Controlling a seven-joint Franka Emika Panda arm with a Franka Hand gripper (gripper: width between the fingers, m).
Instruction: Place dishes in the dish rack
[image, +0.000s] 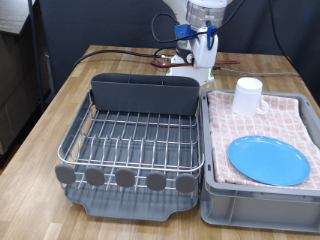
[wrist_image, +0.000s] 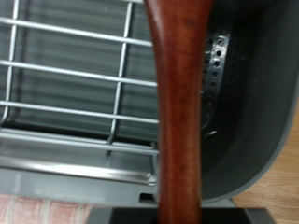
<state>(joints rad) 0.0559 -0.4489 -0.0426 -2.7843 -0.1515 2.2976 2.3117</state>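
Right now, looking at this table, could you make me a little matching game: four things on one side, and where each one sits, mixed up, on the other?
Things:
1. light-blue plate
2. white cup
3. wooden spoon
4. grey utensil caddy

Places:
A. held in the tool, over the rack's far right corner in the exterior view
B. flat on the pink checkered cloth, at the near end of the bin
C. along the far edge of the wire rack
D. on the cloth, at the far end of the bin

Pairs: 1-B, 2-D, 3-A, 4-C
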